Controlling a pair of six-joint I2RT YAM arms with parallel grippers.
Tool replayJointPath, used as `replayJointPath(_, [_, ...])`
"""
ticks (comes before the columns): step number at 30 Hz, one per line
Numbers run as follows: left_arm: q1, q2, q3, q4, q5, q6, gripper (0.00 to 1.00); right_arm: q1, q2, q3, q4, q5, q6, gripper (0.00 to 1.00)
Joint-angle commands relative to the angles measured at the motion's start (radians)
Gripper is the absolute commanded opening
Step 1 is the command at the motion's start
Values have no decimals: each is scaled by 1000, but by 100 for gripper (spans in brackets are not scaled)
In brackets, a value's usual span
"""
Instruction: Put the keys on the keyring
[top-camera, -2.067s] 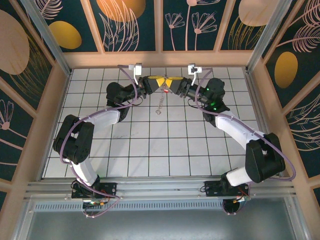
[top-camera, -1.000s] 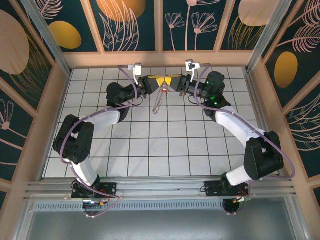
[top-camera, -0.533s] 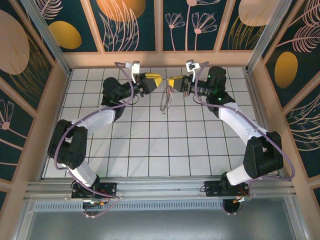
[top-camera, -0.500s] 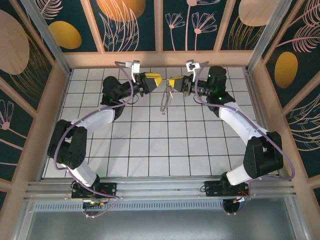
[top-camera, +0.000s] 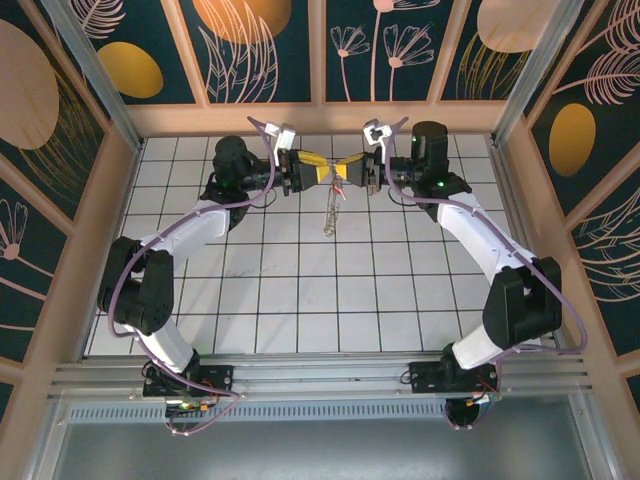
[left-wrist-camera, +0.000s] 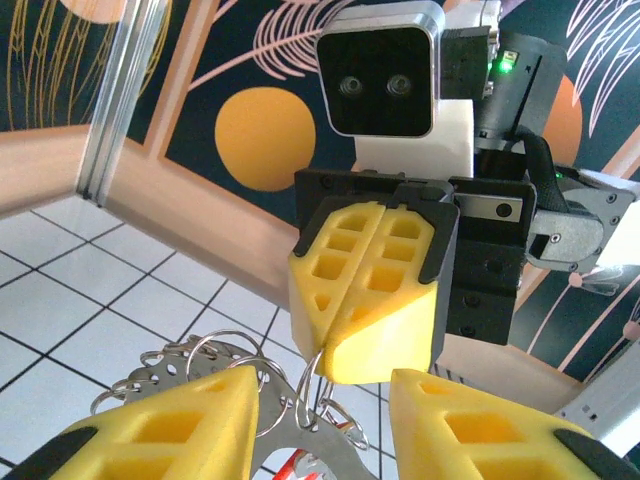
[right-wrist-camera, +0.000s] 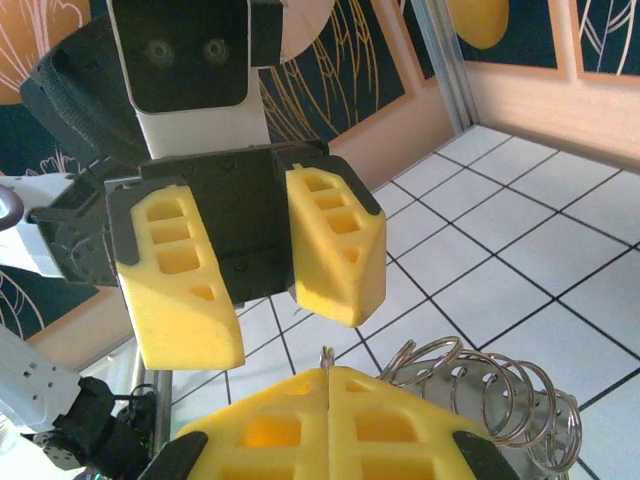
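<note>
Now, the arms: we count two, both reaching to the far side of the table (top-camera: 300, 300), with their tips facing each other, very near.
Left gripper (top-camera: 314, 171): we count two yellow fingers (left-wrist-camera: 170, 415). Its jaws are partly open with nothing between the pads. In the left wrist view the ring wire shows in the gap but touches neither pad.
Right gripper (top-camera: 346, 168): two yellow fingers too. Its jaws are pressed together and pinch the thin wire of the keyring at the very tip.
Keyring (top-camera: 329, 212): we count one. It hangs down from the right gripper, above the table, in the space between the two arms.
Small rings (right-wrist-camera: 485, 400): a bunch of silver loops sits on the keyring, close together like a spring. We cannot count them one by one.
Key (top-camera: 338, 188): we see one, a small red spot right below the two grippers, by the top of the keyring. We cannot tell if it is on the wire.
</note>
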Motion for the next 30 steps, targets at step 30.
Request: replayJointPath(30, [-24, 71, 30, 107, 136, -43, 23, -2, 24, 39, 33, -57, -10, 0])
